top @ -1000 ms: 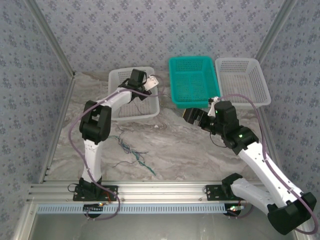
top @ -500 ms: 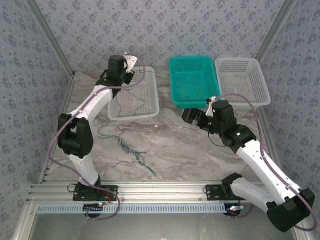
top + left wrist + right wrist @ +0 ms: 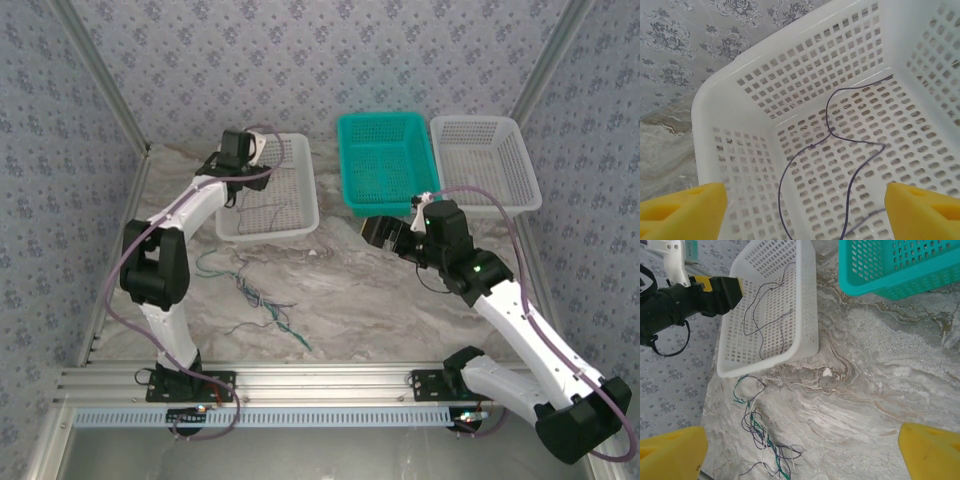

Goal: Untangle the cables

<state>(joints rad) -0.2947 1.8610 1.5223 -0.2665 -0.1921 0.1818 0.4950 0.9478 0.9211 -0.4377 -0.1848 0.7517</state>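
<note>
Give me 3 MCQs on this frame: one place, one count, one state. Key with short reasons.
1. Where does the lone dark cable lie? A in the left white basket; B in a cardboard box; C on a wall hook.
2. How many baskets are there? A two; B three; C four.
3. The left hand is: A shut on the cable; B open, holding nothing; C shut and empty.
Key: 1 A, it curls on that basket's floor; 2 B, the left white one, the teal basket and the right white basket; 3 B, its fingers stand wide apart, nothing between.
</note>
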